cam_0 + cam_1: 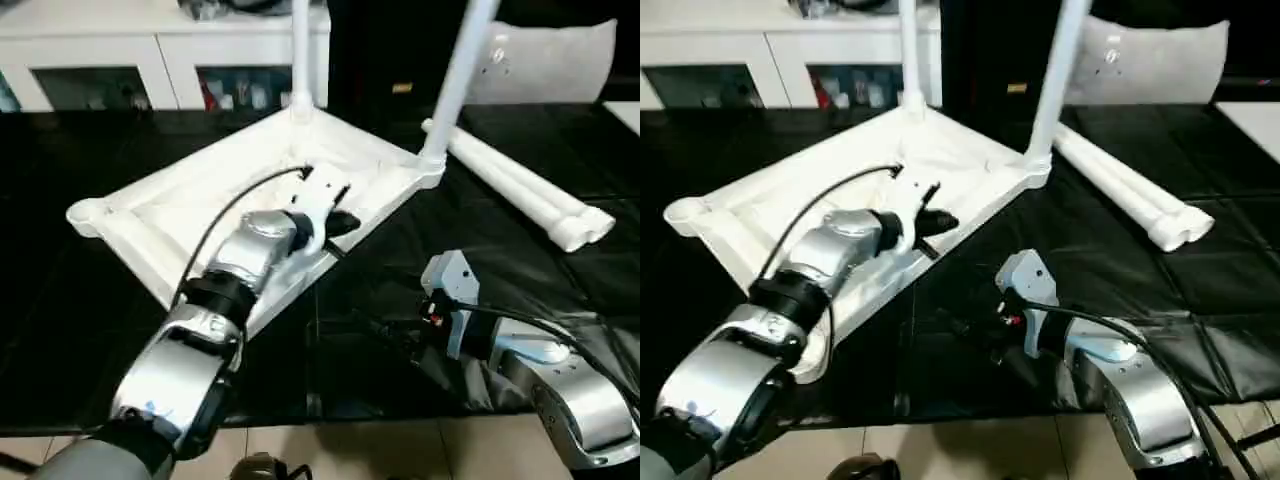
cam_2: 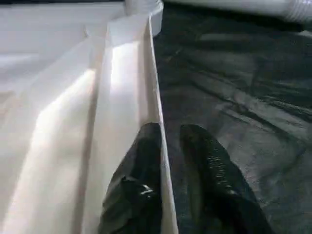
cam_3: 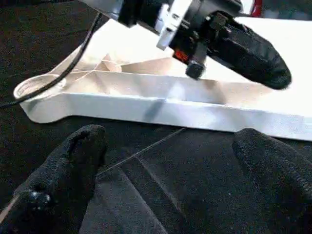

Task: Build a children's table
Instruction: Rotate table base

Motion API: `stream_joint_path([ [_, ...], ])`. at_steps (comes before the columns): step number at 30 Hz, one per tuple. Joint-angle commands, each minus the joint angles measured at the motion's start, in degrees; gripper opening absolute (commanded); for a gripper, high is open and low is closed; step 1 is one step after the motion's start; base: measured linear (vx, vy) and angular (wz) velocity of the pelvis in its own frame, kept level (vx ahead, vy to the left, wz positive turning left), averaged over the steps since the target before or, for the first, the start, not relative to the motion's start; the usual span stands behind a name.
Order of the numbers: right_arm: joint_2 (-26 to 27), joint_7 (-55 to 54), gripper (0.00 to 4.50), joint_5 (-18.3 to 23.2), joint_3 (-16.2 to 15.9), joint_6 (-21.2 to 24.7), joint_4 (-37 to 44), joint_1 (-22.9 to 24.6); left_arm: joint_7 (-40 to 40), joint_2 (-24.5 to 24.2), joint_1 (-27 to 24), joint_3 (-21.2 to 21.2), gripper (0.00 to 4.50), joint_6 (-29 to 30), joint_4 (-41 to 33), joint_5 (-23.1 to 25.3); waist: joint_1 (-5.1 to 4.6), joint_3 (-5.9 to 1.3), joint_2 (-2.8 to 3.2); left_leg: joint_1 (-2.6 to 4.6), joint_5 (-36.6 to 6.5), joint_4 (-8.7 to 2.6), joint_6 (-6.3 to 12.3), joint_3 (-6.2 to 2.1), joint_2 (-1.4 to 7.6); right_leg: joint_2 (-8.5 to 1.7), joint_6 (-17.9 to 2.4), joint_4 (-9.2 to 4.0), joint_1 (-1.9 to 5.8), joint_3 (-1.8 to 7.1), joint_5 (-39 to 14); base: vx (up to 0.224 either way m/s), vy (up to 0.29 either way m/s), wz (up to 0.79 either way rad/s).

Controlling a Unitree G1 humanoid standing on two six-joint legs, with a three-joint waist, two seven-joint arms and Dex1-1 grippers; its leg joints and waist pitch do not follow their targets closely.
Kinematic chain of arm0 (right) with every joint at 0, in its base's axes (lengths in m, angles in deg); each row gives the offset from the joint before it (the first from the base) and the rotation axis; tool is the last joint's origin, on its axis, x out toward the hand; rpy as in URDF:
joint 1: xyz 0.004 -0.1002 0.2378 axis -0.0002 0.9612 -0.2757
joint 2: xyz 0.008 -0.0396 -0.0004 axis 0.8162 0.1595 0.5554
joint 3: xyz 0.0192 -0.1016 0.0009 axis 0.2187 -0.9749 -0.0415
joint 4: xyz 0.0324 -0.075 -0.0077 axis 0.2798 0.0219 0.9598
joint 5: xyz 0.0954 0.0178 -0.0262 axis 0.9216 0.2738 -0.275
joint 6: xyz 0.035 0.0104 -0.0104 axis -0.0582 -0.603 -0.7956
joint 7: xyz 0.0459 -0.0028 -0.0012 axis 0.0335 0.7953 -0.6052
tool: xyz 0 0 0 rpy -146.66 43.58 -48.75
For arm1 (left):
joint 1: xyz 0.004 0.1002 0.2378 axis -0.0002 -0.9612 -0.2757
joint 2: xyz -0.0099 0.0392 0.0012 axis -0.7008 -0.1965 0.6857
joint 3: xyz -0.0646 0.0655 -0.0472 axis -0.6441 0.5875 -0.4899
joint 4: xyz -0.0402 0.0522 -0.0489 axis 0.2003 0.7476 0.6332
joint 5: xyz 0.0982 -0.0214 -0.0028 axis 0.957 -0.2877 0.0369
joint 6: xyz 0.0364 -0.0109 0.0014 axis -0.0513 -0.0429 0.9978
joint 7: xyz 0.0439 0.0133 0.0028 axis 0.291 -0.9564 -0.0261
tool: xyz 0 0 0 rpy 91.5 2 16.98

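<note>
Tabletop [image 1: 200, 200] lies upside down on the black table [image 1: 80, 340], long axis running diagonally, two legs [image 1: 300, 60] standing upright in its far sockets. Left gripper [image 2: 168, 141] straddles its near rim with jaws narrowly parted; right gripper [image 3: 170, 165] hovers with jaws spread wide, holding nothing.

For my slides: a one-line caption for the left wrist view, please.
Left gripper with its two black fingers astride the thin rim of the upturned white plastic ribbed table top, beside the black mat.

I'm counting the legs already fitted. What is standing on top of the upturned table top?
Two white legs rise from the far corner sockets of the table top. The near-left socket is empty. The left gripper and its forearm cover the near edge, so the fourth corner is hidden.
</note>
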Motion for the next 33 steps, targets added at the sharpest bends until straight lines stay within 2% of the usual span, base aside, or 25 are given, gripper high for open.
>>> stream_joint_path([
  [1, -0.4, 0.5, 4.50, 0.6, 0.0, -0.3, 0.8, 0.9, -3.2, -3.2, -3.5, 1.5, 1.12, 2.9, -8.0, 0.2, -0.45, -3.44, -0.32, 2.24, -24.3, -5.23, -1.16, -2.11, 2.91, -3.32, -8.6, -4.78, 1.99, 1.32, -26.2, 0.000, 0.000, 0.00],
  [2, -0.5, 0.6, 4.50, 0.7, 0.1, -0.2, 1.0, 1.0, -4.3, -4.0, -4.5, 1.9, 1.20, 3.4, -9.9, 0.2, -0.81, -3.38, -0.28, 2.01, -25.2, -5.57, -1.84, -2.36, 2.93, -3.47, -7.7, -4.87, 2.23, 1.34, -27.8, 0.000, 0.000, 0.00],
  [3, -0.6, 0.7, 4.50, 0.8, 0.1, -0.2, 1.3, 1.1, -5.8, -5.0, -5.6, 2.4, 1.26, 4.1, -12.0, 0.1, -1.15, -3.31, -0.10, 2.53, -26.5, -5.46, -2.25, -2.24, 2.79, -3.36, -6.9, -5.32, 1.64, 1.42, -29.5, 0.000, 0.000, 0.00],
  [5, -0.9, 1.0, 4.50, 1.0, 0.3, -0.1, 1.6, 1.3, -8.7, -7.9, -8.2, 3.8, 1.34, 4.8, -16.8, 0.5, -1.69, -3.36, -0.20, 2.28, -26.4, -5.57, -2.38, -2.37, 2.63, -3.37, -6.3, -5.41, 1.81, 1.44, -30.5, 0.000, 0.000, 0.00],
  [6, -1.1, 1.2, 4.50, 1.1, 0.6, -0.1, 1.6, 1.3, -10.1, -10.8, -10.6, 4.6, 1.51, 5.8, -21.0, 1.0, -1.76, -3.57, -0.02, 2.41, -26.2, -5.61, -2.54, -2.50, 2.85, -3.48, -6.2, -5.19, 1.71, 1.55, -29.9, 0.000, 0.000, 0.00],
  [8, -1.1, 1.3, 4.50, 1.1, 0.6, -0.3, 1.5, 1.4, -10.6, -12.4, -12.0, 4.5, 1.57, 6.2, -23.0, 1.2, -2.03, -3.42, 0.33, 2.36, -26.8, -5.71, -2.79, -2.42, 2.77, -3.13, -6.4, -5.14, 1.45, 1.56, -28.9, 0.000, 0.000, 0.00],
  [10, -1.2, 1.5, 4.50, 1.1, 0.6, -0.4, 1.4, 1.5, -10.4, -14.4, -13.8, 4.2, 1.71, 7.0, -25.4, 1.9, -2.31, -3.41, 0.21, 2.47, -27.7, -5.78, -3.18, -2.43, 2.77, -3.05, -6.5, -5.10, 1.35, 1.53, -28.6, 0.000, 0.000, 0.00],
  [11, -1.2, 1.5, 4.50, 1.1, 0.5, -0.5, 1.4, 1.5, -11.2, -15.8, -15.5, 4.1, 1.82, 9.0, -28.1, 1.4, -2.39, -3.35, 0.33, 2.59, -28.1, -5.73, -3.24, -2.36, 2.67, -3.03, -6.5, -5.12, 1.17, 1.56, -29.1, 0.000, 0.000, 0.00],
  [12, -1.1, 1.6, 4.50, 1.0, 0.2, -0.6, 1.4, 1.7, -13.0, -18.2, -18.5, 4.4, 1.98, 12.7, -33.6, 0.2, -2.47, -3.44, 0.37, 2.57, -28.1, -5.86, -3.47, -2.52, 2.87, -3.20, -6.8, -4.90, 1.33, 1.67, -28.5, 0.000, 0.000, 0.00],
  [13, -1.1, 1.6, 4.50, 1.0, 0.2, -0.6, 1.4, 1.7, -13.1, -18.4, -18.6, 4.5, 1.98, 12.9, -33.9, 0.1, -2.58, -3.35, 0.33, 2.38, -27.8, -5.96, -3.40, -2.51, 2.83, -3.12, -7.0, -4.85, 1.37, 1.67, -28.1, 0.000, 0.000, 0.00],
  [15, -1.0, 1.8, 4.50, 1.0, -0.3, -0.5, 1.7, 2.0, -15.0, -20.7, -21.9, 5.5, 1.98, 18.1, -39.8, -1.0, -2.84, -3.33, 0.47, 2.45, -28.0, -5.99, -3.40, -2.38, 2.80, -2.95, -7.5, -4.70, 1.13, 1.85, -27.2, 0.000, 0.000, 0.00],
  [19, -1.0, 2.1, 4.50, 1.0, -0.5, -0.3, 2.0, 2.2, -13.6, -20.6, -23.6, 4.9, 1.98, 23.4, -42.7, -2.2, -2.77, -3.42, 0.37, 2.56, -27.3, -5.84, -3.24, -2.16, 2.67, -2.80, -7.7, -4.63, 1.03, 1.99, -26.3, 0.000, 0.000, 0.00],
  [21, -1.1, 2.2, 4.50, 1.0, -0.6, -0.1, 2.0, 2.2, -12.6, -19.6, -24.1, 3.6, 1.98, 27.2, -44.1, -3.8, -2.77, -3.40, 0.25, 2.30, -26.4, -5.83, -2.96, -2.15, 2.53, -2.79, -7.6, -4.64, 1.24, 1.97, -26.0, 0.000, 0.000, 0.00],
  [25, -1.3, 2.3, 4.50, 0.8, -0.7, 0.0, 2.1, 2.2, -11.5, -20.5, -25.0, 4.4, 1.98, 28.4, -44.9, -2.0, -2.95, -3.39, 0.09, 2.08, -25.0, -5.75, -2.38, -2.08, 2.48, -2.76, -7.2, -4.69, 1.32, 2.06, -26.2, 0.000, 0.000, 0.00],
  [27, -1.3, 2.2, 4.50, 0.8, -0.7, 0.1, 2.1, 2.2, -10.7, -21.2, -25.3, 5.2, 1.98, 28.8, -45.0, -0.4, -3.06, -3.36, 0.00, 2.13, -24.9, -5.71, -2.17, -2.07, 2.38, -2.76, -6.5, -4.92, 1.29, 2.03, -27.9, 0.000, 0.000, 0.00],
  [30, -1.2, 2.1, 4.50, 0.7, -0.6, 0.2, 2.1, 2.1, -9.5, -21.9, -25.4, 5.9, 1.98, 29.2, -44.7, 0.0, -3.10, -3.35, 0.08, 2.22, -25.0, -5.68, -2.18, -2.12, 2.32, -2.70, -5.5, -5.10, 1.10, 2.02, -29.7, 0.000, 0.000, 0.00],
  [33, -1.0, 1.9, 4.50, 0.4, -0.6, 0.2, 1.8, 1.9, -8.7, -22.1, -25.4, 5.9, 1.98, 29.6, -44.7, 0.2, -3.04, -3.35, 0.13, 2.32, -25.5, -5.74, -2.37, -2.18, 2.39, -2.58, -5.6, -5.13, 1.00, 1.98, -29.3, 0.000, 0.000, 0.00],
])
